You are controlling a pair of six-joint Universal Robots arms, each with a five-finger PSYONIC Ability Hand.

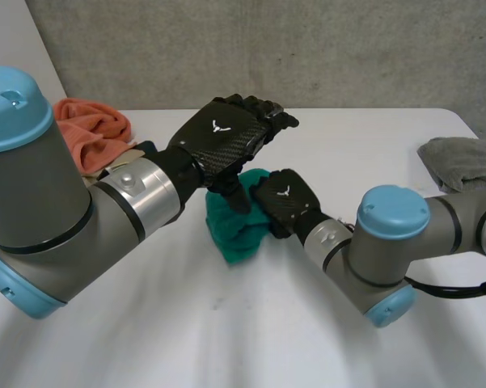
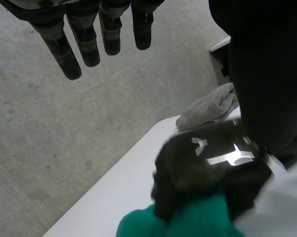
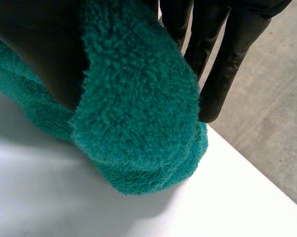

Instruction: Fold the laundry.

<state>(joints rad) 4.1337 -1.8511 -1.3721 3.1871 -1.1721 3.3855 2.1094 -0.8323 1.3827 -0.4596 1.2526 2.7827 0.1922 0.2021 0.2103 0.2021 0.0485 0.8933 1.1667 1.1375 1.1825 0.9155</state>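
We see a brightly and evenly lit scene under soft light from above: the white desk [image 1: 348, 162] glows almost without texture, while the grey wall [image 1: 307, 48] behind it stays a dull mid-tone. The woven back of the left robot hand [image 1: 222, 133] carries a gentle sheen, and the emblem [image 2: 222, 157] on the right robot hand [image 1: 283, 200] flares bright white in the left wrist view. Beneath the green towel [image 1: 234, 230] we find a pale, soft-edged shadow on the desk, with deep darkness where the towel folds over the right robot hand's thumb.
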